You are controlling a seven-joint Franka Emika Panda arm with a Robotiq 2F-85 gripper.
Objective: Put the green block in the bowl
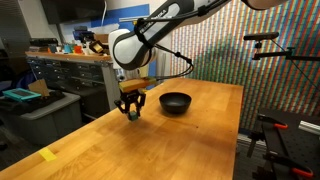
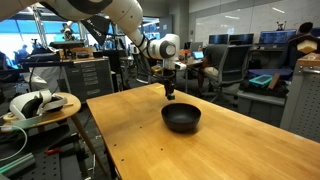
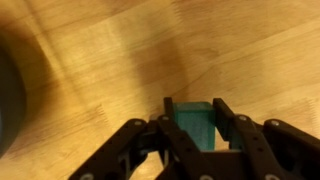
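The green block (image 3: 193, 124) is a small dark-green cube held between my gripper's (image 3: 193, 108) two black fingers in the wrist view. In both exterior views the gripper (image 1: 131, 113) (image 2: 171, 93) hangs just above the wooden table, with the block (image 1: 131, 115) a tiny speck at its tips. The black bowl (image 1: 175, 102) (image 2: 181, 118) stands on the table a short way from the gripper; its dark rim shows at the left edge of the wrist view (image 3: 6, 100).
The wooden table (image 1: 150, 140) has a yellow strip of tape (image 1: 47, 155) near one corner. A workbench with drawers (image 1: 70, 75) stands behind, and a side table with a headset (image 2: 35, 105) is beside the table's edge.
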